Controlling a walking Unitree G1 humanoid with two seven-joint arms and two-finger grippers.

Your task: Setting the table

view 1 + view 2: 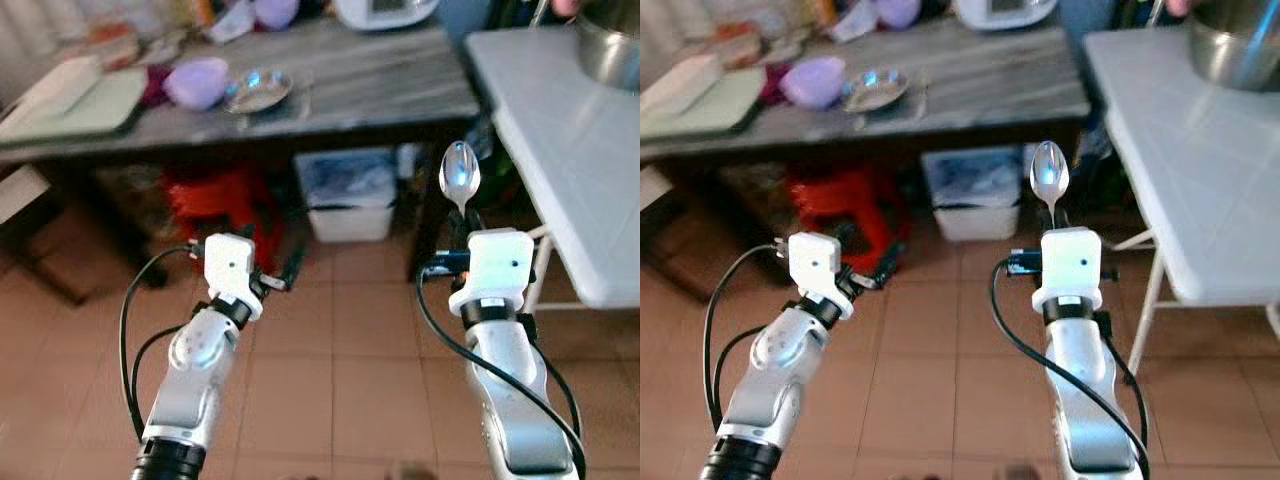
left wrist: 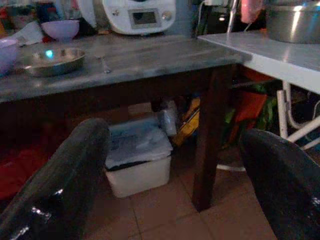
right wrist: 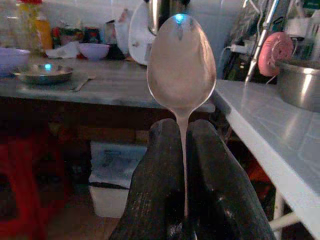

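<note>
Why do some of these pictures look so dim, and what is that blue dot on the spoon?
Both wrist views are dim, shadowed under the dark table; the left pincer's fingers loom large and soft. In the right wrist view the spoon carries a small blue glint, likely a reflected light. The eye views are brighter, slightly soft.

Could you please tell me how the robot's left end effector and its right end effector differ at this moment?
The right end effector has its black fingers pressed together on a spoon that points forward, roughly level, bowl foremost; the left end effector has its fingers spread wide and carries nothing. The right one is raised beside the white table, while the left one sits lower, facing the dark table. Both are on silver arms held over the tiled floor.
</note>
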